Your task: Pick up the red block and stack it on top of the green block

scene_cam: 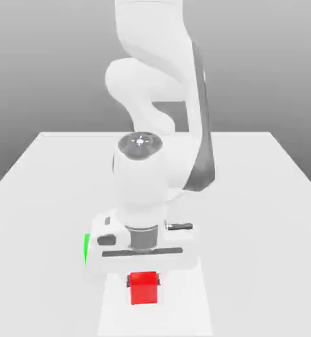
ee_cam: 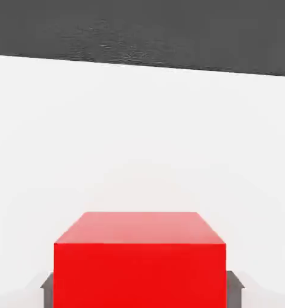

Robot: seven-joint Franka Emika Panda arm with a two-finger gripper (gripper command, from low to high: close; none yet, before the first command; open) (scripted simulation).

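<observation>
The red block (scene_cam: 144,288) sits between the two dark fingers of my gripper (scene_cam: 144,283), low over the white table (scene_cam: 46,197) near its front edge. The jaws press on both of its sides, so the gripper is shut on it. In the hand view the red block (ee_cam: 138,258) is close up, with a grey finger (ee_cam: 46,287) at each flank. A sliver of the green block (scene_cam: 87,247) peeks out behind the hand, toward the exterior view's left; most of it is hidden by the hand.
The white arm (scene_cam: 161,112) rises from the table's middle and bends forward over the blocks. A dark floor (ee_cam: 138,30) lies beyond the table's far edge.
</observation>
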